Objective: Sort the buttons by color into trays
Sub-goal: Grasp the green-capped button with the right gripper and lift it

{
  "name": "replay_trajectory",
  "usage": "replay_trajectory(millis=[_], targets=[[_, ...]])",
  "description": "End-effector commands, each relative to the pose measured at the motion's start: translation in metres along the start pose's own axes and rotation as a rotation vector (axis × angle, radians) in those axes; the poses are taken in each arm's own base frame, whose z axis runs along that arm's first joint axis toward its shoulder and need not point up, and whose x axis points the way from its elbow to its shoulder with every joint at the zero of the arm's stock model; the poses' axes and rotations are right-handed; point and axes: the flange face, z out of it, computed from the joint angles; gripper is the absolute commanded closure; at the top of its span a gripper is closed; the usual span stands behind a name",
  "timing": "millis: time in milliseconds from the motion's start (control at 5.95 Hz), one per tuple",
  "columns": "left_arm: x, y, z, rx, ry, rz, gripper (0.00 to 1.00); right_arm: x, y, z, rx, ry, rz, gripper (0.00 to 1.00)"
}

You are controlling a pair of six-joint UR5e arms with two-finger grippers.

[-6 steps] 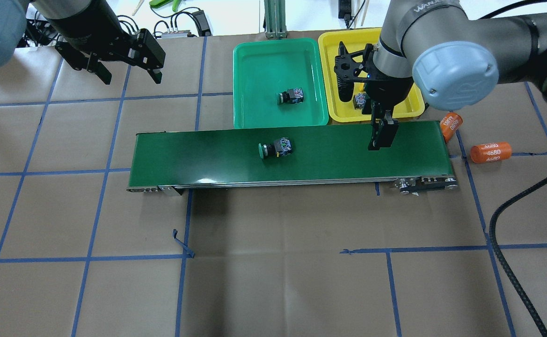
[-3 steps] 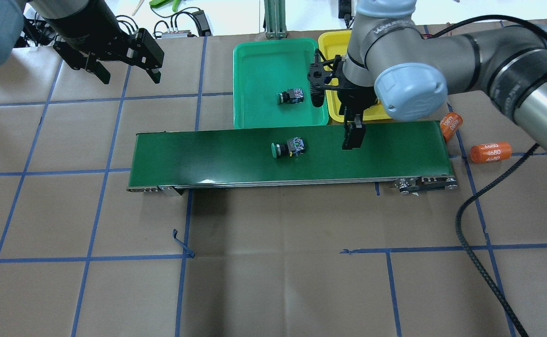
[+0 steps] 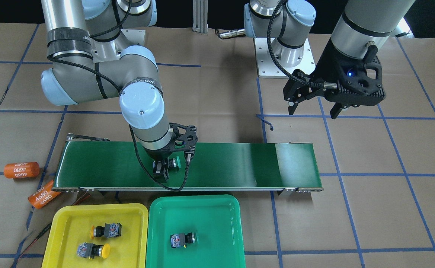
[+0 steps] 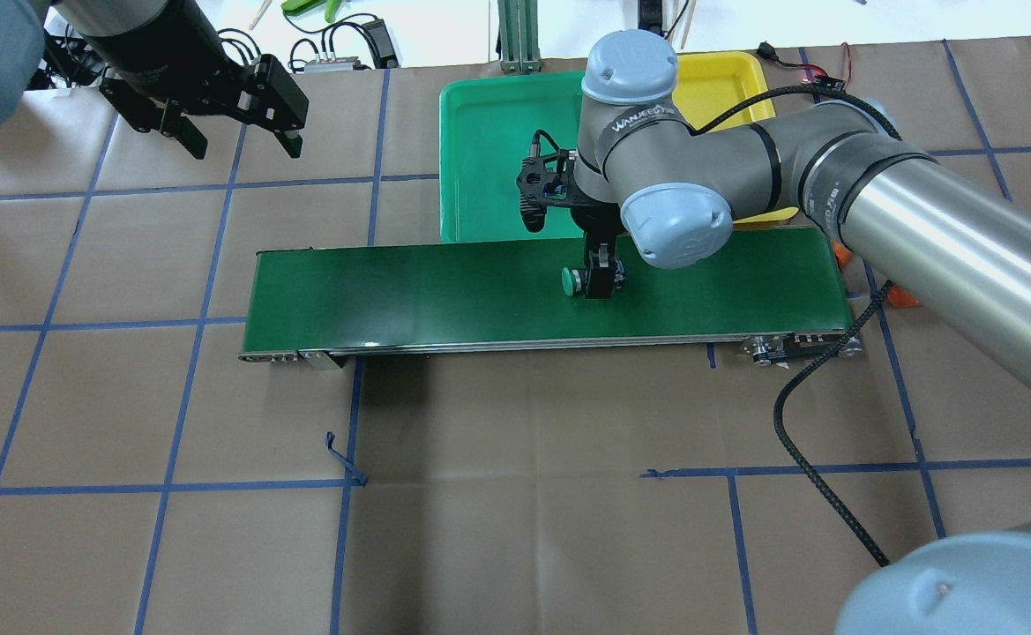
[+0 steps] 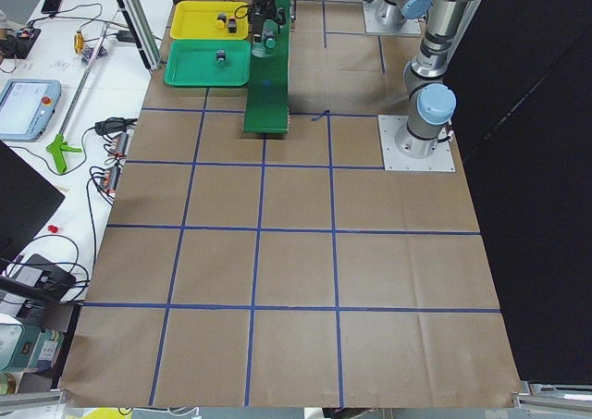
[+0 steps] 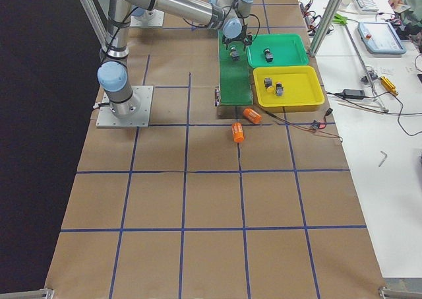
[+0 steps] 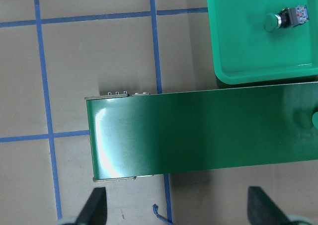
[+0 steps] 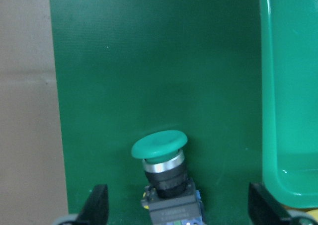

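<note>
A green-capped button (image 4: 571, 281) lies on its side on the dark-green conveyor belt (image 4: 392, 291). My right gripper (image 4: 601, 280) is down over it, open. In the right wrist view its fingers (image 8: 98, 205) stand on either side of the button (image 8: 160, 150), apart from it. The green tray (image 3: 157, 223) holds one green button (image 3: 182, 239). The yellow tray (image 3: 64, 223) holds two yellow buttons (image 3: 105, 230) (image 3: 92, 250). My left gripper (image 4: 233, 132) is open and empty, high over the table's far left.
Two orange cylinders marked 4680 (image 3: 21, 169) (image 3: 44, 195) lie on the paper off the belt's end near the yellow tray. The right arm's black cable (image 4: 819, 388) loops over the table in front of the belt. Both trays sit just behind the belt.
My right arm has swung left from the yellow tray along the belt and now sits over the green button. The button has travelled right on the belt. The left arm has not moved.
</note>
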Motion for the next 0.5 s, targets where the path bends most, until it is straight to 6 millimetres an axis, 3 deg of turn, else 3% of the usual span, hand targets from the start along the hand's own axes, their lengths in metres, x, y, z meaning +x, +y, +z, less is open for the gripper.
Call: replay_trajectory(millis=[0,168,336], targets=[[0.0,0.0,-0.003,0.005,0.0,-0.001,0.01,0.002,0.031,0.014,-0.01,-0.02,-0.054,0.0],[0.0,0.0,-0.002,0.004,0.0,-0.001,0.01,0.007,0.057,0.017,-0.012,-0.027,-0.061,0.01],[0.0,0.0,-0.002,0.004,0.0,-0.001,0.01,0.01,0.072,0.015,-0.02,-0.027,-0.041,0.26]])
